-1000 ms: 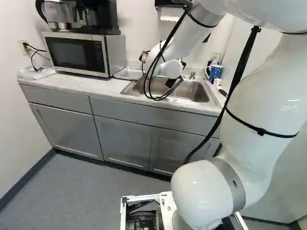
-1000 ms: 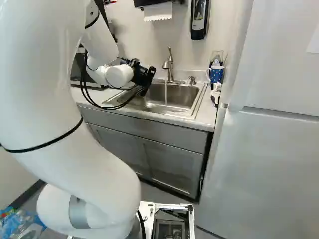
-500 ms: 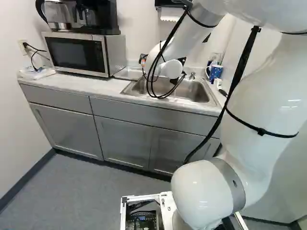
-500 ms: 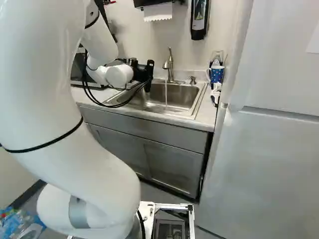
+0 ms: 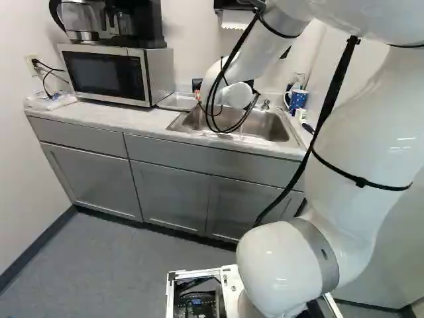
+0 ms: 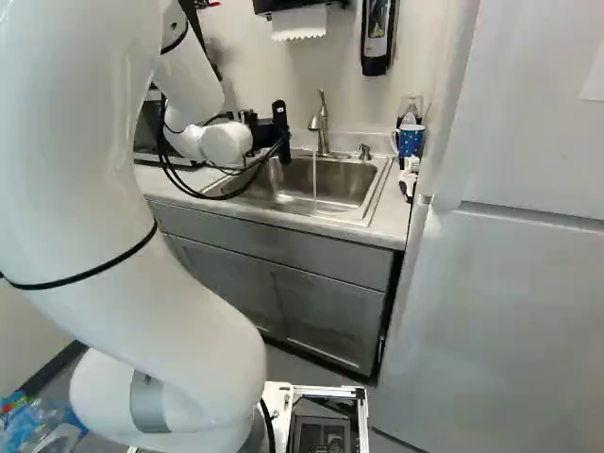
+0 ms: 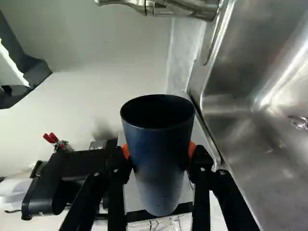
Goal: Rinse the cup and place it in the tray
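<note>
The black gripper (image 6: 247, 121) shows partly at the arm's end, over the left part of the sink (image 6: 362, 219) in the right base view; its fingertips are hidden there. In the wrist view the gripper (image 7: 159, 153) is shut on a dark blue cup (image 7: 159, 163), orange pads pressing both sides. The cup lies on its side, its mouth turned towards the faucet (image 6: 322, 123). A thin stream of water (image 6: 314, 179) runs from the spout. A shallow metal tray (image 5: 173, 102) lies on the counter between sink and microwave.
A microwave (image 5: 109, 74) with a coffee maker (image 5: 136, 23) on top stands left of the sink. Right of the sink are a blue dotted mug (image 6: 410, 142) and a brush (image 6: 408, 179). The soap dispenser (image 6: 377, 38) hangs above; a tall fridge (image 6: 528, 283) stands at the right.
My wrist has rolled, so the black camera part at its end went from tilted to upright. The forearm has barely shifted, and the base has not moved.
</note>
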Controlling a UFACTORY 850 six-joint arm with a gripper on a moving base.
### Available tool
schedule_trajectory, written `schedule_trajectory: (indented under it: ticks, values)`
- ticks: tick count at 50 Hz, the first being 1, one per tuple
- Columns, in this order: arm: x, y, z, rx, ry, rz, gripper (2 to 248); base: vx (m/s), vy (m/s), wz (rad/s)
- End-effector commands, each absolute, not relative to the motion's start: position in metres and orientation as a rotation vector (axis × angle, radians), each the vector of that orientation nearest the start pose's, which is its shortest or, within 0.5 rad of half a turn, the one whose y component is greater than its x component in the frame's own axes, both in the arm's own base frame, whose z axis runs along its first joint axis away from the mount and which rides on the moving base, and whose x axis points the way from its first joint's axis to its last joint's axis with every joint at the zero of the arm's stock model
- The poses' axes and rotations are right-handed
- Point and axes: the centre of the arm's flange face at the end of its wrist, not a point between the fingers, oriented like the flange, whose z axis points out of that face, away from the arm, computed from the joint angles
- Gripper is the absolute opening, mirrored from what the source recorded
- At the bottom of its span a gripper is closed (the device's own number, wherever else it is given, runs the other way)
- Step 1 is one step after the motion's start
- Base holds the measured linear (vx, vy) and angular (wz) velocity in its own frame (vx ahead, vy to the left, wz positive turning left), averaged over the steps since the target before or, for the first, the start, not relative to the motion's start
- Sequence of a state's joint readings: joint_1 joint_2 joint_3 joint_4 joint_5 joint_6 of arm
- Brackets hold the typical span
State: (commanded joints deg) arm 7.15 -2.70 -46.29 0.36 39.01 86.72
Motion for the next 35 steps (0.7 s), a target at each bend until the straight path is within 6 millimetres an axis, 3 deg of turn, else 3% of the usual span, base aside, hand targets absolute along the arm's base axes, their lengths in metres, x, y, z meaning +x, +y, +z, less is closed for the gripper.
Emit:
schedule_trajectory:
  ticks: [35]
  values:
    - [0.5061,0.0631,0.5369,-1.661,0.939,-1.349,125,0.0,0.0,0.0]
